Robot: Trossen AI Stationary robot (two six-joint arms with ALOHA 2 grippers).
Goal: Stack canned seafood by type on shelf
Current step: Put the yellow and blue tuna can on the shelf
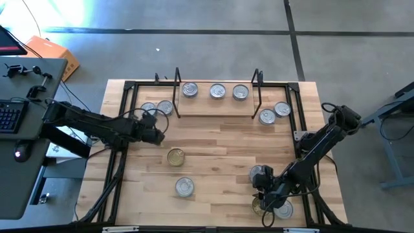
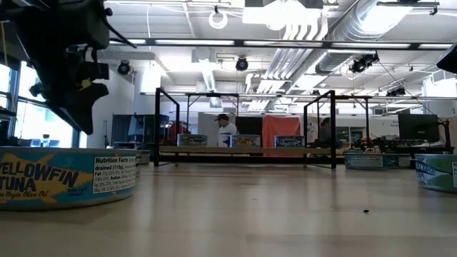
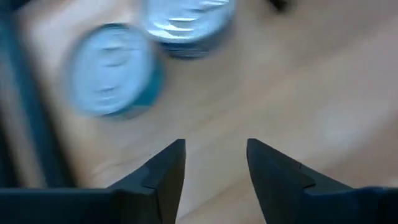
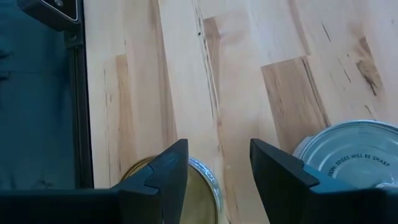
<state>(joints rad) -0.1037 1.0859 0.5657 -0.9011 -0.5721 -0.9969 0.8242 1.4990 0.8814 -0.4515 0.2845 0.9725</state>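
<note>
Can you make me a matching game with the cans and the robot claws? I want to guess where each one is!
Things:
1. three cans
2. gold can
3. left claw
4. right claw

Places:
A. over the near right corner of the table, above two cans
B. in a row on the shelf
C. alone in the middle of the table
D. just off the shelf's left end, by two cans

Pairs: 1-B, 2-C, 3-D, 4-A
</note>
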